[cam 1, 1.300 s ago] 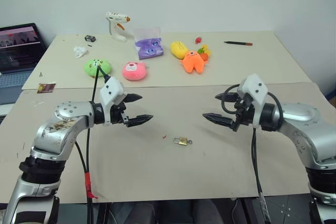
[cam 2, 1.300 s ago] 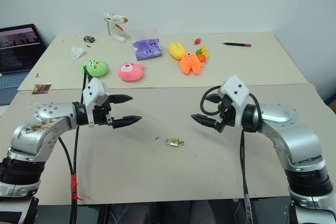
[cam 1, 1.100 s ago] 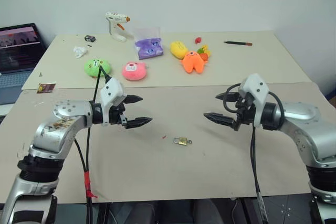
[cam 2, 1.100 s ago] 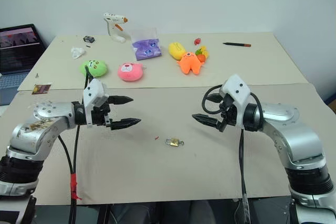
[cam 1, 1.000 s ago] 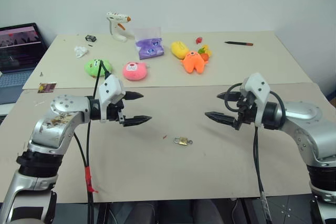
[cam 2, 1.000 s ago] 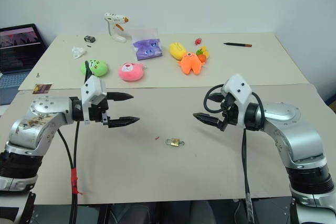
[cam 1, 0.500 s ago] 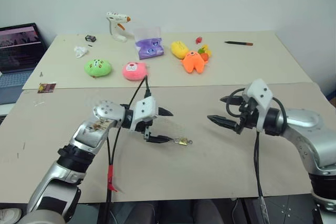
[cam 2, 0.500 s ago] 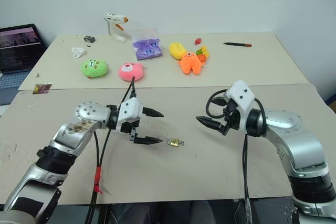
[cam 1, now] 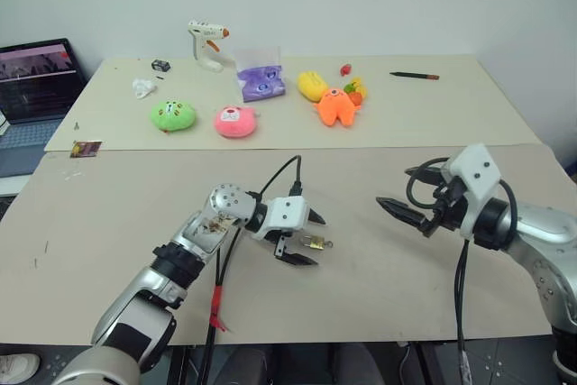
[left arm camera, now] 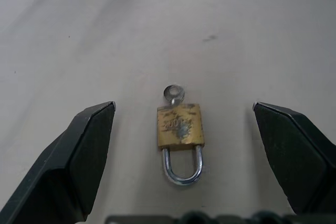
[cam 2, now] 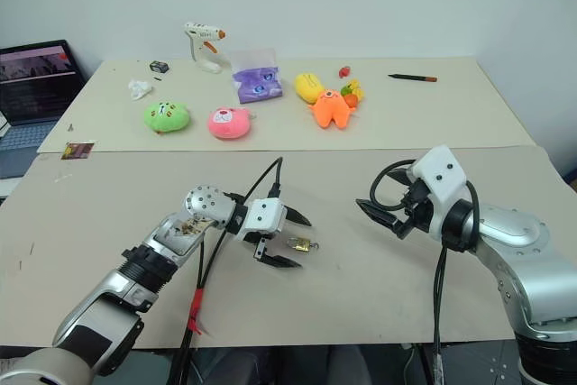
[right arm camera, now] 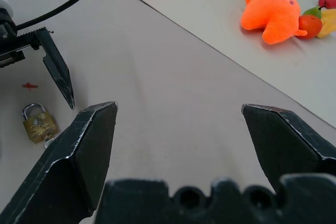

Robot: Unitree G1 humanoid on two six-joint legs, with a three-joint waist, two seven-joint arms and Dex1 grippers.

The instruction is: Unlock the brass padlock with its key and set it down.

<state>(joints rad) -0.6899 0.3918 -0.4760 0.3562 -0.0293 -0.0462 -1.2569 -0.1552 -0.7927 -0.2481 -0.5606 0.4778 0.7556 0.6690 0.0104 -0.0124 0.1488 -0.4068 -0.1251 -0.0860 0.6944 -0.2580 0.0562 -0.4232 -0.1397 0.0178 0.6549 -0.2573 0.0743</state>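
The brass padlock (left arm camera: 179, 125) is seen lying flat on the near table (cam 1: 126, 196), between the widely spread fingers of the left gripper (cam 1: 301, 238), untouched. The key (left arm camera: 174, 94) appears seated in its keyhole end, though only the bow is visible. The lock is judged small, rigid, dense and slippery; hold is best taken across the flat brass sides, not the thin shackle (left arm camera: 182, 165), which would pivot. The right gripper (cam 2: 383, 215) hangs spread and empty, well apart from the padlock. The tabletop is smooth, matte beige and bare near the padlock; the plush toys (cam 1: 338, 106) and a glue gun (cam 1: 206, 45) are well beyond the padlock, against a white wall.
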